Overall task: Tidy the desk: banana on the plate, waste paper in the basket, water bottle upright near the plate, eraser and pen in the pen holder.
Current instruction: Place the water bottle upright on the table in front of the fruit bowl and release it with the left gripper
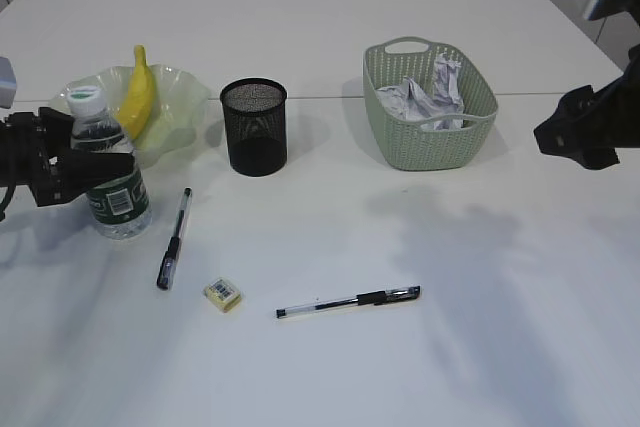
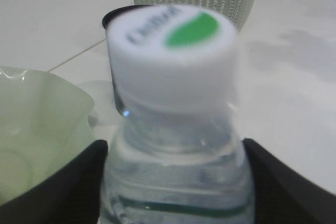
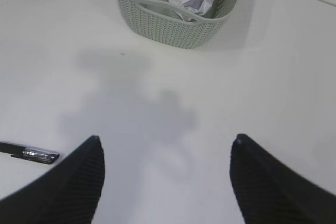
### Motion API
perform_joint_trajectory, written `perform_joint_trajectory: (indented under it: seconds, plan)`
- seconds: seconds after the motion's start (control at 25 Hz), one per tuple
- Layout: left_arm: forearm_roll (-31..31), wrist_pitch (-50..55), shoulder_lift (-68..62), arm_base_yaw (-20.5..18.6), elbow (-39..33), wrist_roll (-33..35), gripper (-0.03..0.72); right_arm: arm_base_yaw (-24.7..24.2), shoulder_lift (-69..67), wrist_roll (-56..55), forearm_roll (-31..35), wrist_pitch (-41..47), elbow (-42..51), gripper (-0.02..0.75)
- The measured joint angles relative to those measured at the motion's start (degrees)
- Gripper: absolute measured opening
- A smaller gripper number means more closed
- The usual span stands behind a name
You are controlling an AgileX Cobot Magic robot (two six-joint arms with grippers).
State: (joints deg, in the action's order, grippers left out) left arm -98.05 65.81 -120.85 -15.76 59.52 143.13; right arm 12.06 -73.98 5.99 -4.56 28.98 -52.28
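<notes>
We saw the left gripper (image 2: 173,182) around the upright bottle (image 1: 108,172); whether it gripped, we couldn't tell. The right gripper (image 3: 167,179) hung wide open right of the basket (image 1: 432,137).

We're looking at a staged desk setup, the kind found in an office or robot test room. A wide white table (image 1: 330,57) fills the view, with plain white panels along its far edge. Office clutter sits on it: a black mesh pen holder (image 1: 253,127), two gel pens (image 1: 173,238) (image 1: 348,300), a small eraser (image 1: 222,294) and a green woven basket (image 1: 430,103) holding crumpled paper (image 1: 432,95). Black robot arms reach in from both sides, which points to a test room more than a working office.
</notes>
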Motion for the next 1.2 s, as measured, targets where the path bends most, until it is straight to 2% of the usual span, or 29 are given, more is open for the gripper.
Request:
perform_joint_trajectory:
  seconds: [0.24,0.48,1.2]
  plan:
    - [-0.11,0.0,0.0,0.0,0.0,-0.23,0.593,0.0,0.0,0.0,-0.09,0.0,0.0,0.553]
    - [-0.6,0.0,0.39,0.0,0.0,-4.25,0.596,0.0,0.0,0.0,-0.09,0.0,0.0,0.553]
    - [-0.88,0.13,12.11,0.0,0.0,-4.72,0.593,0.0,0.0,-0.11,-0.09,0.0,0.0,0.553]
